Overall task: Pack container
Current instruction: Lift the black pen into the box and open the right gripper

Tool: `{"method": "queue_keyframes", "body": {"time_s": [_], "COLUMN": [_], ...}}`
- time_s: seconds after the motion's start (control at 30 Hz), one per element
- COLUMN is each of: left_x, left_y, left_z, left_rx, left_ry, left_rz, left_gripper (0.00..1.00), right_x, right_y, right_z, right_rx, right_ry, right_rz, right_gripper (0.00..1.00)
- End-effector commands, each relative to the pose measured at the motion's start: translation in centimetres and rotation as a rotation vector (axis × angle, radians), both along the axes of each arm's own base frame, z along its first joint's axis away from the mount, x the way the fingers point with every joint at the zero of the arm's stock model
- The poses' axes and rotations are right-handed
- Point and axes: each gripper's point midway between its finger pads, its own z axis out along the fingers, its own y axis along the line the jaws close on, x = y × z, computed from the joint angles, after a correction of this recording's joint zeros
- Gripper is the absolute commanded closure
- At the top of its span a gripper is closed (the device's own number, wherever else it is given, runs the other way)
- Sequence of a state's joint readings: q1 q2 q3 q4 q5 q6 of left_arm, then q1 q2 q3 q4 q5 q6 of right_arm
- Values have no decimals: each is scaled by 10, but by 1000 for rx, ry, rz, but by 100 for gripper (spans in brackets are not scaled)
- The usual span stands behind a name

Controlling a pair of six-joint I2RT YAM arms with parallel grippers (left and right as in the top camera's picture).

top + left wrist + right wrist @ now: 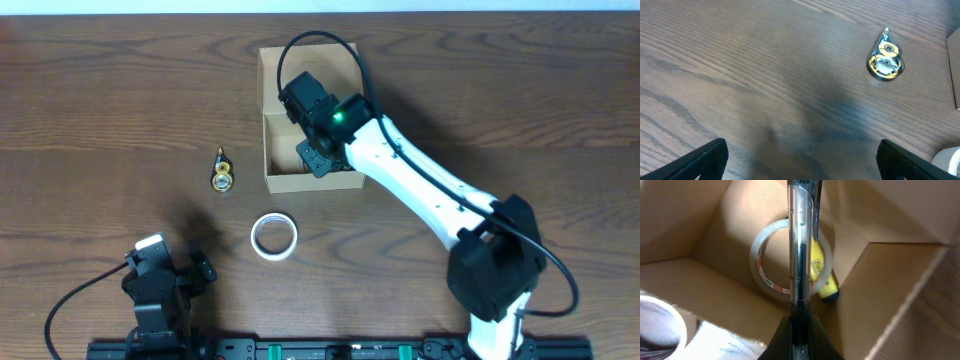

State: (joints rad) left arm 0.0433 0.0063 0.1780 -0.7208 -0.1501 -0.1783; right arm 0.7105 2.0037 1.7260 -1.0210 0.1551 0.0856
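The tan cardboard container (272, 120) lies open at the back middle of the table. My right gripper (315, 150) is inside it, shut on a clear-barrelled pen (801, 255) held over the box floor (715, 285). In the box lie a clear tape roll (762, 275), a yellow item (821, 275) and a white object (660, 325) at the lower left. My left gripper (800, 160) is open and empty near the front left, over bare wood. A white tape roll (273, 236) and a small gold and clear tape dispenser (221, 172) lie on the table outside the box.
The dispenser also shows in the left wrist view (885, 57), far right, with the box's edge (955, 65) beyond it. The white roll's edge peeks in at the bottom right there (949, 159). A black rail (330, 350) runs along the table front.
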Motion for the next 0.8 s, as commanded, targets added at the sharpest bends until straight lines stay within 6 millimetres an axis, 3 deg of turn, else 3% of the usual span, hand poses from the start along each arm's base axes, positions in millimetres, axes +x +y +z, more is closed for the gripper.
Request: {"method": "queue_keyframes", "body": {"time_s": [0.0, 0.47, 0.63, 0.77], "left_x": [-2, -2, -2, -2], "left_y": [2, 2, 2, 2], "left_z": [-6, -6, -6, -6], "left_rx": [16, 16, 16, 16], "left_ry": [21, 21, 21, 21], "left_rz": [1, 1, 1, 1], "left_gripper": [5, 5, 5, 5], "right_x": [11, 11, 16, 21], "right_y": [-2, -1, 3, 8], "right_z": [-5, -41, -40, -38], "right_rx": [-11, -59, -42, -22], "right_ry": [-5, 54, 32, 8], "right_rz": [16, 31, 31, 31], "right_gripper": [99, 99, 76, 74]}}
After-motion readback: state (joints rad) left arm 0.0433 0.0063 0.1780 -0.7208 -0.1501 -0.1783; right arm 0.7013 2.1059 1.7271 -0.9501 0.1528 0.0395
